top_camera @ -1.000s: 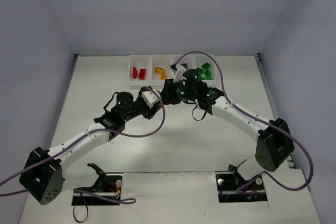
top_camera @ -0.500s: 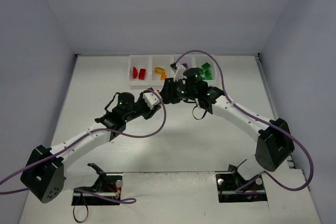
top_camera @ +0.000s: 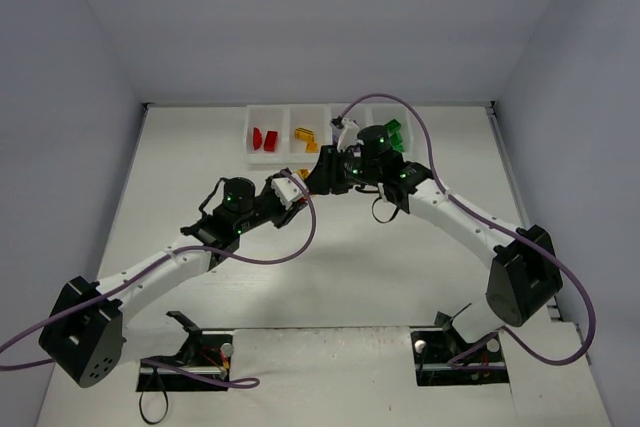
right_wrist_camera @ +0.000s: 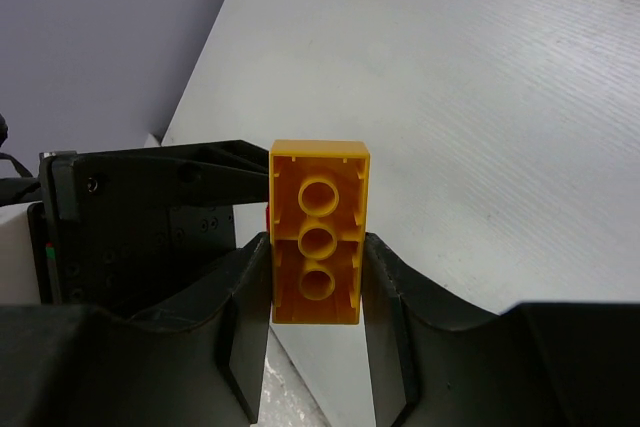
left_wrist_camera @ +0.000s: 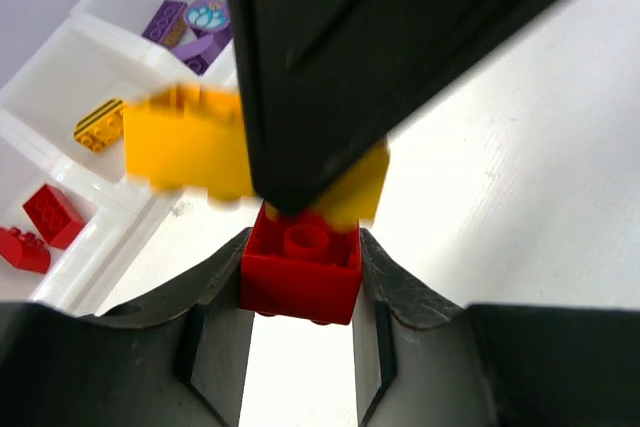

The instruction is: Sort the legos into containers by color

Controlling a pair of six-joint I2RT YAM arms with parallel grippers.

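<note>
Left tool [left_wrist_camera: 303,285] clamps a red brick [left_wrist_camera: 300,269]; right tool [right_wrist_camera: 318,282] clamps a yellow brick [right_wrist_camera: 319,232] just pulled off it, near the bins [top_camera: 268,155] at the tabletop's [top_camera: 180,172] far edge.

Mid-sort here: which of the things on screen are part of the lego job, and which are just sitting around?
Part of the job:
- red brick clamped in the left hand
- yellow brick clamped in the right hand
- containers
- sorted bricks in them

Just lying about:
- purple cables
- wiring in the base cut-outs
- table
</note>
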